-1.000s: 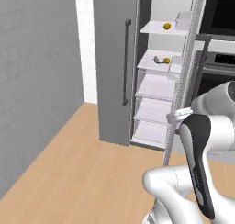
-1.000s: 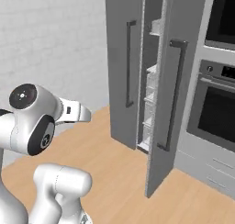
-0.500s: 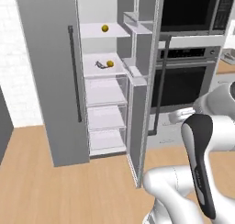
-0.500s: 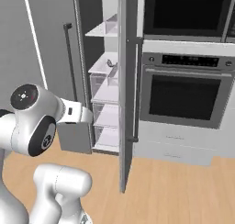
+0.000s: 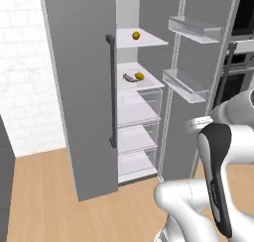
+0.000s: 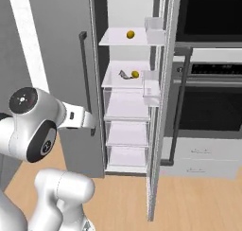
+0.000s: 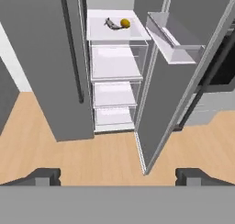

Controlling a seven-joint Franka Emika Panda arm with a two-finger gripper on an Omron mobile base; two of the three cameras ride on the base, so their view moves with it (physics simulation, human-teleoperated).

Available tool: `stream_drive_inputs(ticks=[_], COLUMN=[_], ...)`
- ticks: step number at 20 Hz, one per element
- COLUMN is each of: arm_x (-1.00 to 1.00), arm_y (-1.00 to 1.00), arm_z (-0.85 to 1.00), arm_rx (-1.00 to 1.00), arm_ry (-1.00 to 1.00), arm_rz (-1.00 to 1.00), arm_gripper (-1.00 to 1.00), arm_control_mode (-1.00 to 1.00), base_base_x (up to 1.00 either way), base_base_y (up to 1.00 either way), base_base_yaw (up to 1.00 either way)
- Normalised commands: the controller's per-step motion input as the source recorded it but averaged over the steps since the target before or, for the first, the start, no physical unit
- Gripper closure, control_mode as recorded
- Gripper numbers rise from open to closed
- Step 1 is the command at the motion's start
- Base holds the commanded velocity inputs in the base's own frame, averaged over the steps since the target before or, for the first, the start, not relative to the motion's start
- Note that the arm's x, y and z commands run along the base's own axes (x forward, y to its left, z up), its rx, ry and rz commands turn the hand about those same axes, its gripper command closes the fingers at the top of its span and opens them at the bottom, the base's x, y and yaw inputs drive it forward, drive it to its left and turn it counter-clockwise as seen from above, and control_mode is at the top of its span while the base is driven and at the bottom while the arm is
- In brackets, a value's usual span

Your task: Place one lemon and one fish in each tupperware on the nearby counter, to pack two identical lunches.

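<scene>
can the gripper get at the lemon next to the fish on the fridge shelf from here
Probably not yet. The gripper is open and far back over the floor. The way itself looks free: the fridge door stands open, and lemon and fish lie unblocked.

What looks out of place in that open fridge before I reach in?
Nothing looks spilled or damaged. The tall grey fridge's right door stands open. One small yellow lemon sits alone on the top white shelf; another lemon lies beside a small grey fish on the shelf below. The hand is open and empty.
</scene>
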Motion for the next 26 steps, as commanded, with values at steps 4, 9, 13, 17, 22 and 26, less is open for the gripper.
stream_drive_inputs(ticks=[4,9,13,17,22,26], arm_x=[0.00,0.00,0.00,0.00,0.00,0.00], arm_y=[0.00,0.00,0.00,0.00,0.00,0.00], arm_z=[0.00,0.00,0.00,0.00,0.00,0.00], arm_rx=[0.00,0.00,0.00,0.00,0.00,0.00], arm_ry=[0.00,0.00,0.00,0.00,0.00,0.00], arm_rz=[0.00,0.00,0.00,0.00,0.00,0.00], arm_gripper=[-1.00,-1.00,-1.00,-1.00,-1.00,-1.00], arm_control_mode=[1.00,1.00,1.00,1.00,1.00,1.00], base_base_x=[1.00,0.98,0.91,0.59,0.47,0.81], base_base_y=[0.50,-0.07,-0.19,-0.69,-0.24,0.02], base_base_yaw=[-0.12,0.05,0.14,0.23,0.13,0.01])
